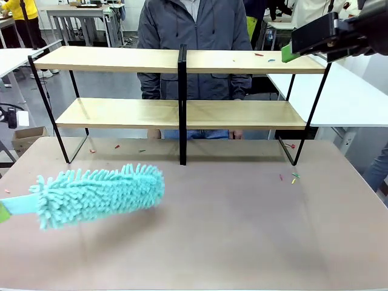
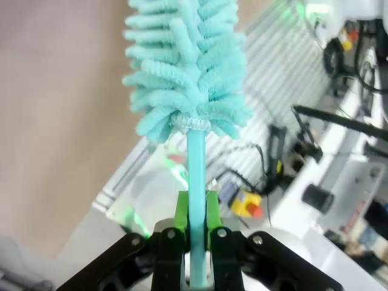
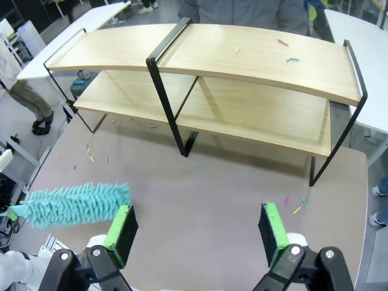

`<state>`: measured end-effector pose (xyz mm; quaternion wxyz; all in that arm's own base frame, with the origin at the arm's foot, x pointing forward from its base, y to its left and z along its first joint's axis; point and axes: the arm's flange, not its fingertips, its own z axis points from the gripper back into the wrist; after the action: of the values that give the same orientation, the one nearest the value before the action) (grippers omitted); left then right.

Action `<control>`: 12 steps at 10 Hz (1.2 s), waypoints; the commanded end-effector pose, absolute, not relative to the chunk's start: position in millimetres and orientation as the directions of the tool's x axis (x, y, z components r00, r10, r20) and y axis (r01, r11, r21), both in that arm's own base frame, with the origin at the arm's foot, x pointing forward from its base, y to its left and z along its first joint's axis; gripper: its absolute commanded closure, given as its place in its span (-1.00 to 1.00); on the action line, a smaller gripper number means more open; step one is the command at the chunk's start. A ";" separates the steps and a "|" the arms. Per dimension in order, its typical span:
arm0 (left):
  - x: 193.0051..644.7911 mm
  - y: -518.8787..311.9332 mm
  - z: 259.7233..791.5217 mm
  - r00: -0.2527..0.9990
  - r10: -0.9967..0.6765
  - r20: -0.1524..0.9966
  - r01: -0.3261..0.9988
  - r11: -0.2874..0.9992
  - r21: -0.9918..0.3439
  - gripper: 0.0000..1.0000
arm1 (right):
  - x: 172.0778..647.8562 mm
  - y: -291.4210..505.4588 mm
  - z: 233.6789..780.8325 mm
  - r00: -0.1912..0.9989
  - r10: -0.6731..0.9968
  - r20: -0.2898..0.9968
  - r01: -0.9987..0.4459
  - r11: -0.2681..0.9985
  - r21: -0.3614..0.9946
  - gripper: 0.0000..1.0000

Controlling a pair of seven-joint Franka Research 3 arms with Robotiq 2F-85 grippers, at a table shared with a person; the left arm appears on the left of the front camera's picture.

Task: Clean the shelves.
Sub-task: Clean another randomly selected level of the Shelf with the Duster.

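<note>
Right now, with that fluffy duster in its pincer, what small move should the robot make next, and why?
Probably lift the duster toward the shelves. The left pincer is shut on its handle, yet the head hangs low over the tabletop, short of the shelves, while coloured scraps lie on the upper right board.

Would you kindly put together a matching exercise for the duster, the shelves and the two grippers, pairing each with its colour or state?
Things:
1. duster
2. shelves
3. left gripper
4. right gripper

Colour or state:
A. jaws wide open
B. light wood on a black frame
C. teal and fluffy
D. jaws shut on a teal handle

Pairs: 1-C, 2-B, 3-D, 4-A.
</note>
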<state>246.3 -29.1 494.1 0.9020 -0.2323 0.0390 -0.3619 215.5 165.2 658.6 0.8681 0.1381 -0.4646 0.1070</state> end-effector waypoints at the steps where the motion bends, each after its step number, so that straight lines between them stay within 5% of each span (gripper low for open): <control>1: 242.4 -29.7 472.6 0.799 -0.512 0.315 0.601 0.686 -0.410 0.74 | 215.6 164.7 658.6 0.549 0.057 0.834 -0.307 0.942 0.138 -1.00; 3: 252.6 -43.7 449.2 0.869 -0.355 0.344 0.474 0.797 -0.375 0.74 | 215.6 164.7 658.6 0.549 0.057 0.834 -0.307 0.942 0.138 -1.00; 4: 255.9 -52.6 449.5 0.912 -0.366 0.186 0.411 0.821 -0.396 0.74 | 215.6 164.7 658.6 0.549 0.057 0.834 -0.307 0.942 0.138 -1.00; 5: 284.0 -15.4 512.4 0.844 -0.413 0.342 0.529 0.746 -0.405 0.74 | 215.6 164.7 658.6 0.549 0.057 0.834 -0.307 0.942 0.138 -1.00; 12: 279.4 -48.1 475.7 0.847 -0.447 0.287 0.529 0.762 -0.373 0.74 | 215.6 164.7 658.6 0.549 0.057 0.834 -0.307 0.942 0.138 -1.00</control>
<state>291.1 -30.7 506.4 0.9321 -0.2398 -0.1045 -0.2507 215.6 165.2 658.5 0.8681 0.1382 -0.4646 0.1069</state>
